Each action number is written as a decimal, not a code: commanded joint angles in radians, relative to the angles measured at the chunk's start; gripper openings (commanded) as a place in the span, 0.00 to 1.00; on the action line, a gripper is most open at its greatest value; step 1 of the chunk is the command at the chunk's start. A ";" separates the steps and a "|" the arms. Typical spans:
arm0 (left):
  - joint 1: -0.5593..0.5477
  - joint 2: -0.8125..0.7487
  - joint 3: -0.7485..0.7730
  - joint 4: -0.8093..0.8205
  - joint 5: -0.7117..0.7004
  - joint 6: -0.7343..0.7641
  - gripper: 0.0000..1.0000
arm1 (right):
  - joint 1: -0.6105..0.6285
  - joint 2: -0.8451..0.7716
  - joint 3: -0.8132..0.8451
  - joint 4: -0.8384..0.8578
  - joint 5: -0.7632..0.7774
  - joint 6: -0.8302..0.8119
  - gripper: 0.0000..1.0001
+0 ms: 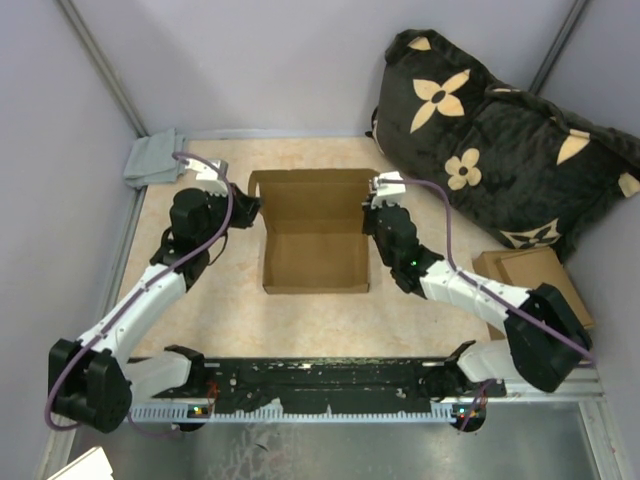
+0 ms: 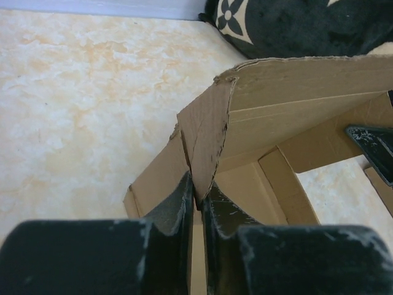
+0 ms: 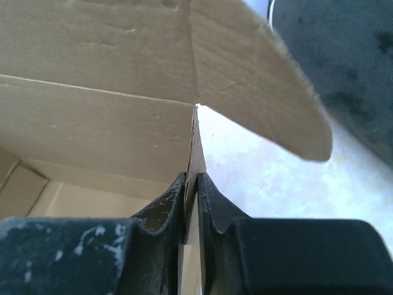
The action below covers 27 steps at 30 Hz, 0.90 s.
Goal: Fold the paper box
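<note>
Now, left gripper (image 2: 196, 187): pinched mailer box (image 1: 315, 250) wall.
Right gripper (image 3: 191, 184): pinched opposite wall.
Risk: walls likely flopped away from grip if pinch slackened.

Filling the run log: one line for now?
paper box: walls up, top open; left pincer: shut on left wall; right pincer: shut on right wall

Plain brown corrugated cardboard box (image 1: 315, 255), unprinted; one item. Shallow rectangular tray form, partly folded, open side up. Rests on its base near the middle of the pale mottled table (image 1: 200, 310). Left, right and near walls stand upright. The taller far panel is raised, with a crease line running along it. A rounded side flap (image 3: 264, 92) juts from that panel's right end. The left flap's edge (image 2: 209, 135) is rough and slightly crushed.
</note>
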 commanded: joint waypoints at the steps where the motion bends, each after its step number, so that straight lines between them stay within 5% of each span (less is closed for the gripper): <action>1: -0.028 -0.063 -0.047 -0.037 0.054 -0.032 0.14 | 0.029 -0.100 -0.047 -0.063 -0.109 0.127 0.12; 7: -0.038 -0.160 -0.108 -0.118 0.044 -0.060 0.21 | 0.037 -0.218 -0.108 -0.232 -0.190 0.221 0.18; 15: -0.038 -0.268 -0.116 -0.360 -0.019 -0.118 0.50 | 0.044 -0.393 -0.210 -0.461 -0.342 0.346 0.40; 27: -0.039 -0.461 -0.061 -0.622 0.006 -0.225 0.53 | 0.046 -0.682 -0.266 -0.780 -0.417 0.526 0.47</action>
